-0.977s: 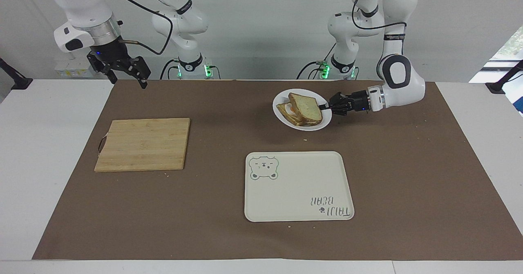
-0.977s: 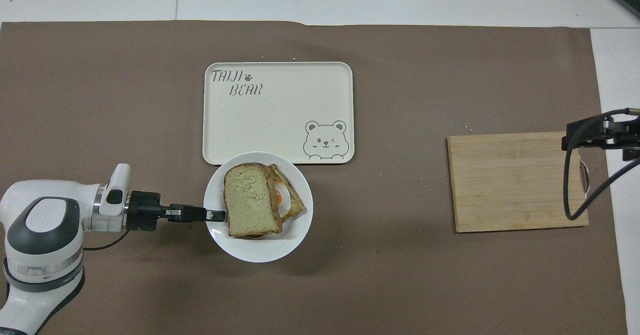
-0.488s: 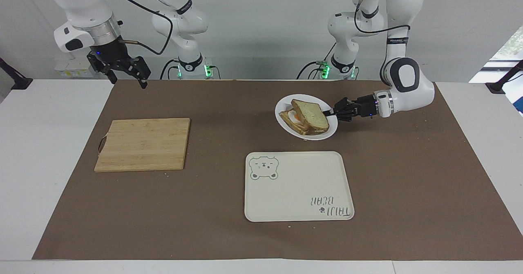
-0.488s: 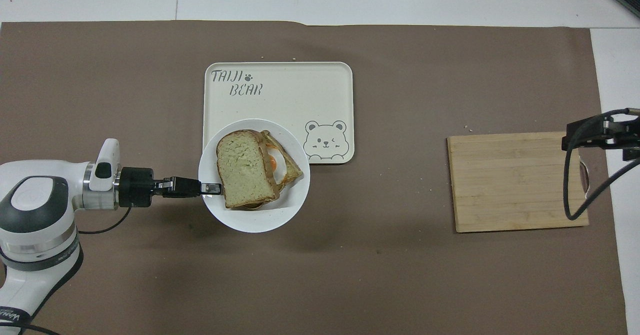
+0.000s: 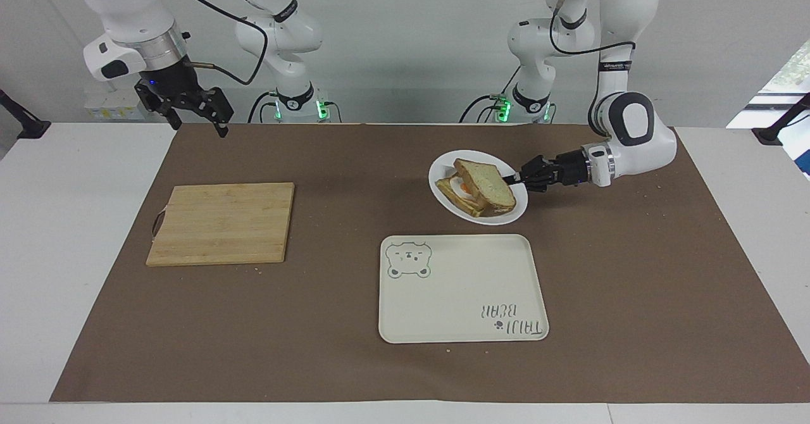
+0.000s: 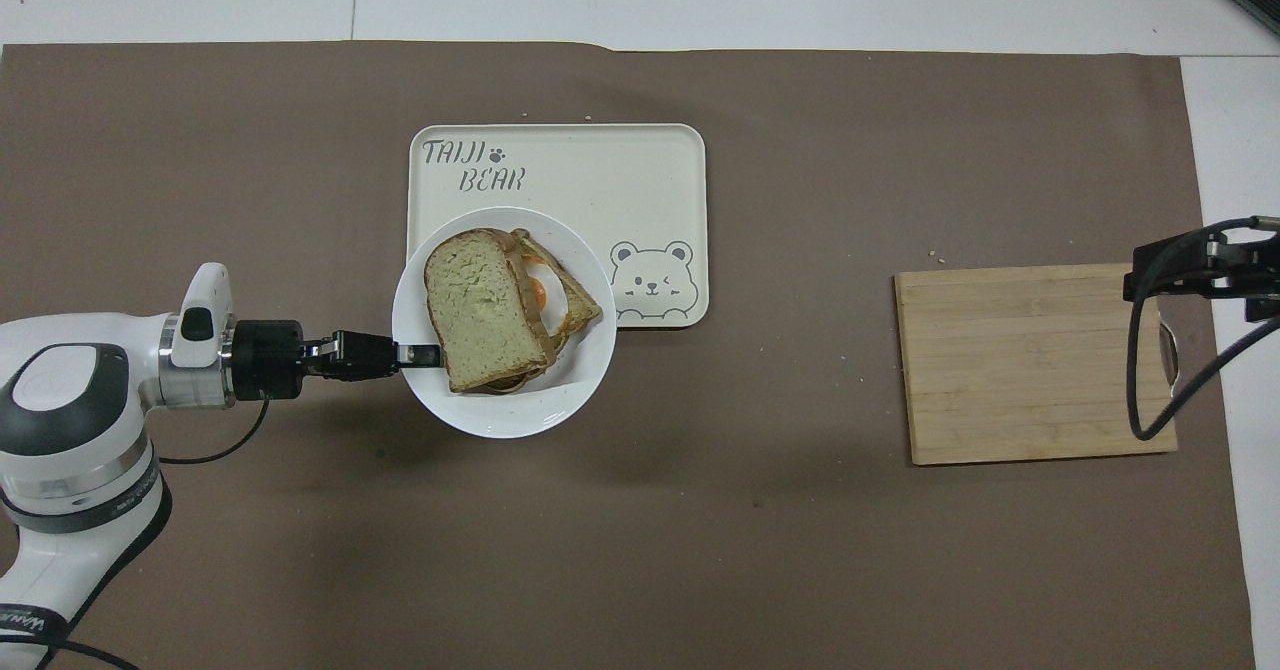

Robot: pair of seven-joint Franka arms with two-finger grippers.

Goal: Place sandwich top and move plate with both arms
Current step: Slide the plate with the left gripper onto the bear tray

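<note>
Item: plate [image 5: 500,214], small, round, white, carried clear of the table. We log it pinched at its rim by our left gripper [image 5: 514,178], fingertips closed on the edge at the left arm's end of the plate; a thin rim suits a pinch, and the wrist lies nearly level, which we judge keeps the load flat. Item: sandwich top [image 5: 487,182], pale slice with brown crust, lying just past the fingertips on the plate, set askew over an egg-topped toast slice [image 6: 565,300], so the covering step looks done. Item: tray [image 5: 455,297], cream, with a bear drawing, on the mat. In the overhead view the plate overlaps the tray's near corner; in the facing view it hangs short of the tray, so we read it as raised and not yet set down. Item: right gripper [image 5: 193,109], jaws spread wide, holding nothing, up over the mat's edge at the right arm's end, well apart from the plate, waiting. Item: cutting board [image 5: 221,223], wooden, bare, below and forward of that gripper. Surface: brown mat [image 5: 316,323] with scattered crumbs over a white table [image 5: 747,297]. Room: pale wall, arm bases with green lights.
</note>
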